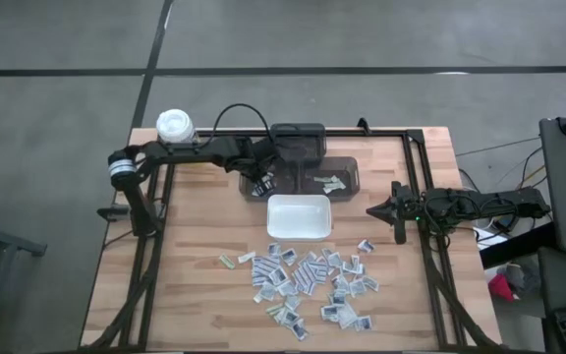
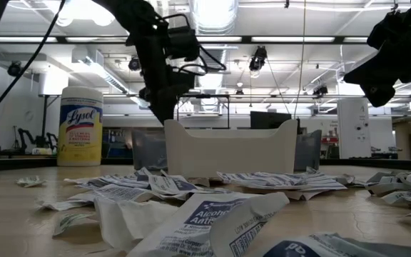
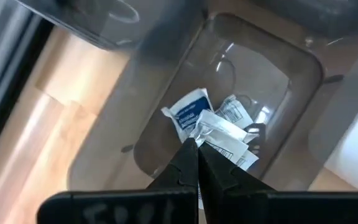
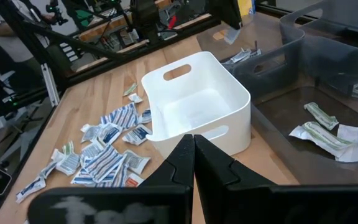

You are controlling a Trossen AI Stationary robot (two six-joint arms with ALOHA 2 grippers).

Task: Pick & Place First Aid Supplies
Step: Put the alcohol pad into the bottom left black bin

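Note:
The first aid supplies (image 1: 308, 280) are small flat packets, white and grey with bluish print, scattered over the near half of the wooden table. A few more lie in two clear grey bins (image 1: 347, 177) behind the white tray (image 1: 299, 231). My left gripper (image 1: 260, 185) hangs over the left-hand bin (image 3: 166, 106), pointing steeply down, shut on a white packet (image 3: 222, 134). A blue-printed packet (image 3: 188, 112) lies on that bin's floor below it. My right gripper (image 1: 369, 209) waits shut at the table's right, pointing toward the tray (image 4: 197, 106). My left gripper pinches one end of a crumpled white packet (image 3: 202, 132) between its two fingertips, coming from above and pointing steeply down. The packet hangs off the tips, above the bin's floor; the fingers themselves hide the exact place of contact.
A yellow canister with a white lid (image 1: 175, 125) stands at the far left corner. A dark bin (image 1: 298, 138) sits behind the clear ones. A black frame rail (image 1: 421, 197) runs along the table's right side. Bare wood lies left of the tray.

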